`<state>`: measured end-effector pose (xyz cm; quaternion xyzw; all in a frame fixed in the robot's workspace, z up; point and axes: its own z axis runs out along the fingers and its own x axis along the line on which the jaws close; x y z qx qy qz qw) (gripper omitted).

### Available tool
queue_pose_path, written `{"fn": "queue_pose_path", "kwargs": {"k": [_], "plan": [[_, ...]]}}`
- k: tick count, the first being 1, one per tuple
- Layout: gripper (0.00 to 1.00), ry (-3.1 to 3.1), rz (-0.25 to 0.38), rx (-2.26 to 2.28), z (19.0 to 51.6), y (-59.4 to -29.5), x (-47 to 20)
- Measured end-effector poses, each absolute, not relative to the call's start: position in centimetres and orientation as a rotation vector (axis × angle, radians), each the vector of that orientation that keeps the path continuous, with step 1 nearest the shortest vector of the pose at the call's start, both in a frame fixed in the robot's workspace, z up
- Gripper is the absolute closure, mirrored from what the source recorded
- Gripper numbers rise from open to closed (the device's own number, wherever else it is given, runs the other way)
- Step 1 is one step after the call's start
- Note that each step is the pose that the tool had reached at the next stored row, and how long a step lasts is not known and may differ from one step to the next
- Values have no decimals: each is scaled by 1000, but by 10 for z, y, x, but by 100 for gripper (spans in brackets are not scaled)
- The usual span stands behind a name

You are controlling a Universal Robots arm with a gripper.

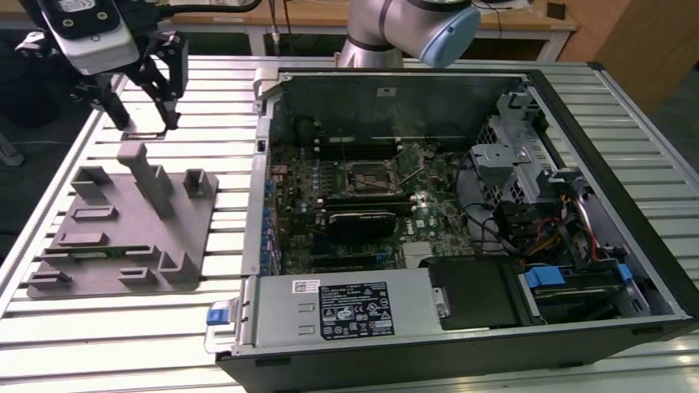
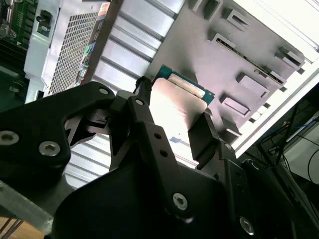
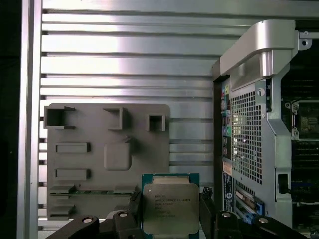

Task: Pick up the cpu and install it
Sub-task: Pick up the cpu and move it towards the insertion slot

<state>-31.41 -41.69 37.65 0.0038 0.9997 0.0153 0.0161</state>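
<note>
The cpu (image 3: 171, 208) is a flat square chip with a silvery-grey metal top and a green rim. It sits between the two black fingers of my gripper (image 3: 171, 201), which is shut on it by its opposite edges. In the second wrist view the cpu (image 2: 180, 102) shows from its side, with my gripper (image 2: 174, 108) clamped on it. In the exterior view my gripper (image 1: 142, 123) hangs above the slatted table at the far left, beyond the grey holder plate (image 1: 120, 229). The black motherboard socket (image 1: 372, 174) lies inside the open computer case, well off toward the exterior view's right.
The open computer case (image 1: 611, 188) takes up the middle and right of the slatted metal table (image 1: 87, 336), with its power supply (image 1: 344, 307) at the front and cables at the right. The holder plate (image 3: 107, 149) has raised blocks and an upright post (image 1: 147, 176).
</note>
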Motion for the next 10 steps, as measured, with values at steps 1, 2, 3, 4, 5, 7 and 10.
{"fn": "queue_pose_path", "kwargs": {"k": [1,2,3,4,5,7,10], "plan": [[45,3109,47,12,376,-417,-312],[45,3109,47,12,376,-417,-310],[45,3109,48,12,376,-417,-308],[45,3109,48,12,376,-417,-305],[45,3109,48,12,376,-417,-303],[45,3109,47,12,376,-417,-299],[45,3109,47,12,376,-417,-292]]}}
